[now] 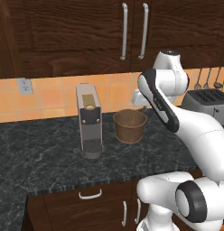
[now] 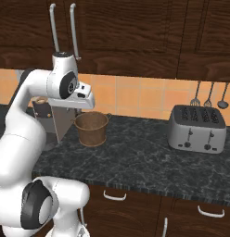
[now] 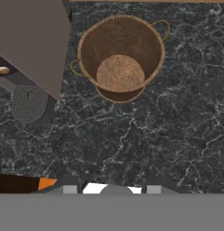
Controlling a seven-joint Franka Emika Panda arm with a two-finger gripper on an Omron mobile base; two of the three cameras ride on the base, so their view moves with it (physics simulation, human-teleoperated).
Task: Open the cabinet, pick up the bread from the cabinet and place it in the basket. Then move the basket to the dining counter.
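Observation:
The dark wood cabinet (image 1: 86, 31) hangs above the counter with both doors shut, its silver bar handles (image 1: 124, 31) side by side, and it also appears in the right base view (image 2: 117, 32). The bread is hidden. The round woven basket (image 1: 129, 125) stands on the black granite counter beside the coffee machine, and it is empty in the hand view (image 3: 120, 58). My gripper (image 3: 112, 189) hangs above the counter, just in front of and above the basket (image 2: 91, 129). It points down, open, with nothing between its tips. The dining counter is out of view.
A grey coffee machine (image 1: 89, 122) stands just left of the basket. A silver toaster (image 2: 196, 129) sits farther right on the counter, with utensils (image 2: 209, 99) hanging on the tiled wall behind it. Lower cabinets with short handles (image 2: 114, 196) run beneath the counter.

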